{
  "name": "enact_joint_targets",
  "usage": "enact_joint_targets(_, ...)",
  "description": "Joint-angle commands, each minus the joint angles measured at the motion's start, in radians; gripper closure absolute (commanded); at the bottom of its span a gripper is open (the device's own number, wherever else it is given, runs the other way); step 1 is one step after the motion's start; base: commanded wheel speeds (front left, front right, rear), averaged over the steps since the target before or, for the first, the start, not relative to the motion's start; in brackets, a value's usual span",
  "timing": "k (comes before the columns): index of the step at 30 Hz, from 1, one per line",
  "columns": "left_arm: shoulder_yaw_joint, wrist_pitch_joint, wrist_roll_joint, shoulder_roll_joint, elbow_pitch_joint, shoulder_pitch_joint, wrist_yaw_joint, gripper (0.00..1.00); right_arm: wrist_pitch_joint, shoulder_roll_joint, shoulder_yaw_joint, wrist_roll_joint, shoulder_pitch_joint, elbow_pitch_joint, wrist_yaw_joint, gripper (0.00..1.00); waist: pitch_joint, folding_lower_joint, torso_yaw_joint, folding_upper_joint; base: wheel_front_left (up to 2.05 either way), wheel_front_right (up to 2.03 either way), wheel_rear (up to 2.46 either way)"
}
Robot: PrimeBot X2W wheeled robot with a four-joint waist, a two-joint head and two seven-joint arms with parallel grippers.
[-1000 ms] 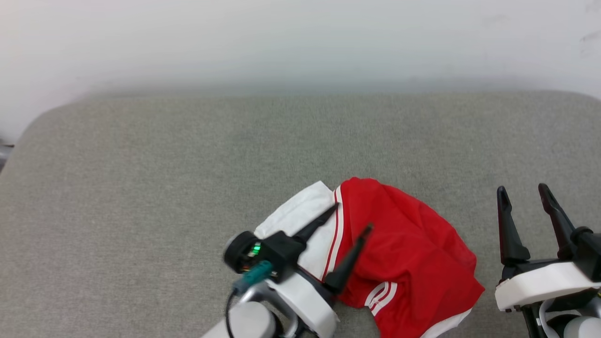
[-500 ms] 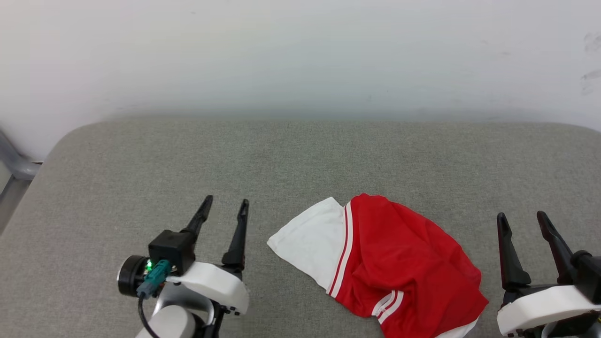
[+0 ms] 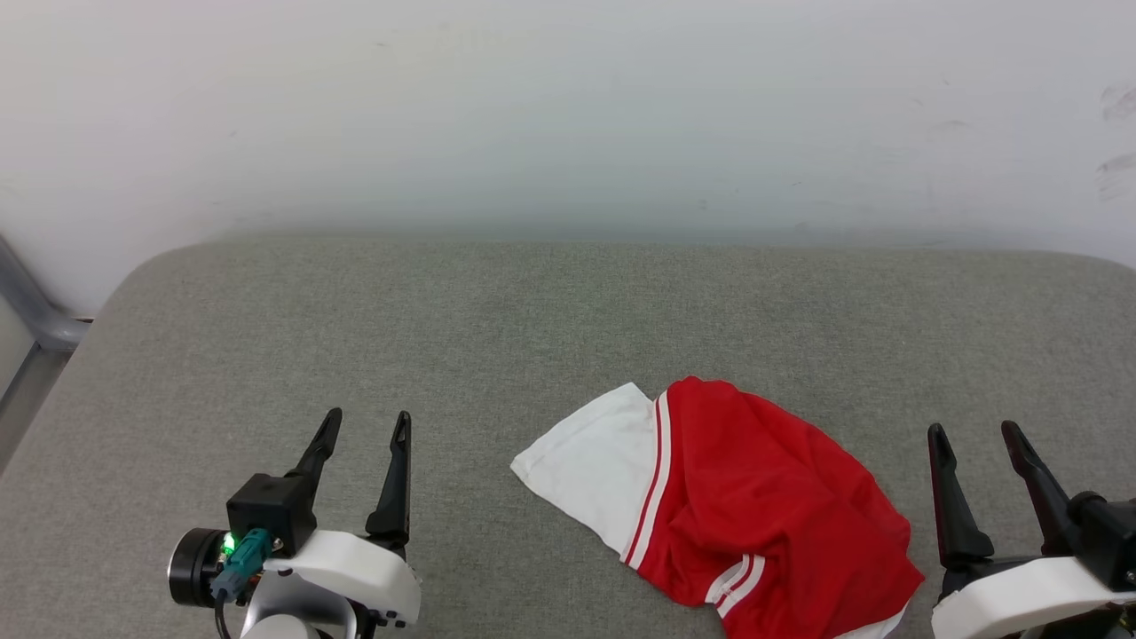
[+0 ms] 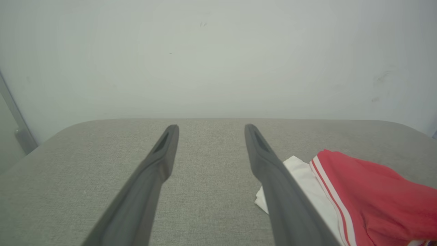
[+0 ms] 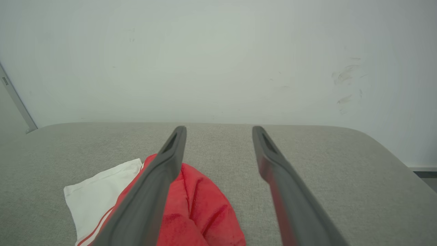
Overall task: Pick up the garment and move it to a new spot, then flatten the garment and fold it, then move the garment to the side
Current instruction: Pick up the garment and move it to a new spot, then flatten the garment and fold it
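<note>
My left gripper (image 3: pixel 368 414) sits at the near left over the grey padded surface (image 3: pixel 532 311), fingers spread wide and holding nothing. My right gripper (image 3: pixel 972 429) at the near right is just as wide apart and also empty. Between them the red T-shirt (image 3: pixel 754 506) lies bunched on the padding, closer to my right gripper, its white sleeve (image 3: pixel 590 457) spread flat toward my left one, striped trim along the seam. Beyond it is bare padding, then the white wall (image 3: pixel 568 115).
</note>
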Motion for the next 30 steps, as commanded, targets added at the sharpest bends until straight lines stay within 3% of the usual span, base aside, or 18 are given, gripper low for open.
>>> enact_joint_targets(1,0.002,-0.005,0.003,-0.003,0.003,0.006,-0.005,0.0,-0.004,0.001,0.001,0.001,0.009,0.002,-0.001,0.0,0.0,0.0001,0.0,-0.0001,0.0,0.0,0.0)
enact_joint_targets(9,0.003,-0.002,0.007,-0.005,0.02,-0.011,-0.019,0.0,-0.009,0.001,0.0,0.001,-0.005,0.014,-0.001,0.0,0.004,0.0001,-0.001,-0.0001,0.0,0.0,0.0)
enact_joint_targets(12,-0.015,0.036,-0.007,-0.008,0.03,-0.045,-0.046,0.0,-0.003,0.001,-0.002,-0.009,-0.01,0.015,-0.001,0.0,0.014,0.0001,0.0,-0.0001,0.0,0.0,0.0)
enact_joint_targets(25,-0.118,0.452,-0.112,-0.029,0.186,-0.319,-0.2,0.0,0.001,0.001,0.026,-0.032,-0.067,0.002,-0.001,0.0,0.144,0.0001,-0.056,-0.0001,0.0,0.0,0.0)
enact_joint_targets(26,-0.147,0.547,-0.128,-0.029,0.238,-0.369,-0.235,0.0,-0.002,0.001,0.034,-0.031,-0.087,0.006,-0.001,0.0,0.179,0.0001,-0.078,-0.0001,0.0,0.0,0.0)
enact_joint_targets(30,-0.178,0.657,-0.147,-0.022,0.307,-0.421,-0.265,0.0,-0.009,0.001,0.039,-0.028,-0.109,0.014,-0.001,0.0,0.222,0.0001,-0.107,-0.0001,0.0,0.0,0.0)
